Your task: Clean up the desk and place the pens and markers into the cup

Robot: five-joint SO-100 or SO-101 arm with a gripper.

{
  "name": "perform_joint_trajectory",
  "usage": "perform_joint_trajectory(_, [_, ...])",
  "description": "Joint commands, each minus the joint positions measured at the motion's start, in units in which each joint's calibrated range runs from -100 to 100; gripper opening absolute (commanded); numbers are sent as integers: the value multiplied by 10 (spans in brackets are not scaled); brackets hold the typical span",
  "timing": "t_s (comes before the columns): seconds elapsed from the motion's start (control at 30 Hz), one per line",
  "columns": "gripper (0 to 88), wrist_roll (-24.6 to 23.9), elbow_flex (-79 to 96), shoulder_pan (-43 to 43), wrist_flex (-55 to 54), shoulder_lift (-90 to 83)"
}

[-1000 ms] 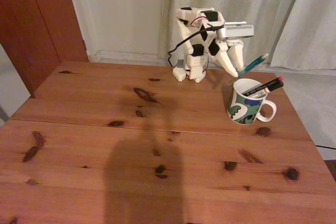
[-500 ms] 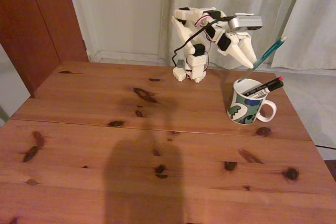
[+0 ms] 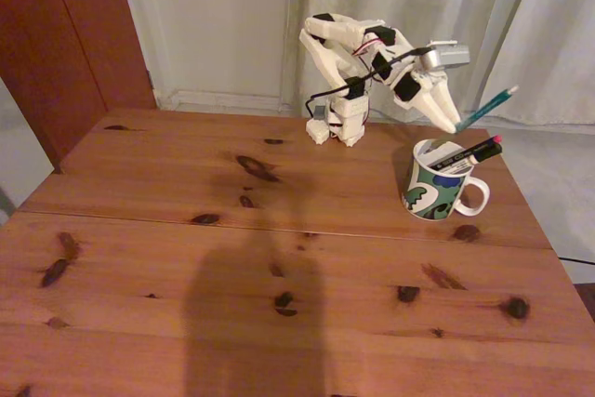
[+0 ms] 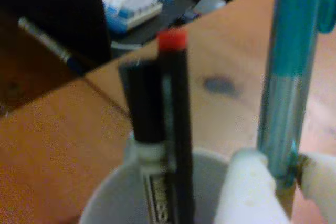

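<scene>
White plastic arm (image 3: pixel 349 53) w/ black servos, red+black cables, pointed white fingers (image 3: pixel 444 111).

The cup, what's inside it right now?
Two sticks stand in the cup: a black pen with a red tip and a white-barrelled marker. Their lower ends are hidden. The teal pen is outside, gripper-held.

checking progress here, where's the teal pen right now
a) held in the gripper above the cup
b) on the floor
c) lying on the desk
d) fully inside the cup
a: the gripper is shut on the teal pen, which sticks up at a slant above the cup; the wrist view shows the pen pinched between the fingertips over the cup's rim.
</scene>
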Motion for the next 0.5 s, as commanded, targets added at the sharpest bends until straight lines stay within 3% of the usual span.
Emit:
perform_joint_trajectory(0.0, [10, 3, -1, 2, -17, -15])
perform_joint_trajectory(0.47, [15, -22, 12, 6, -17, -15])
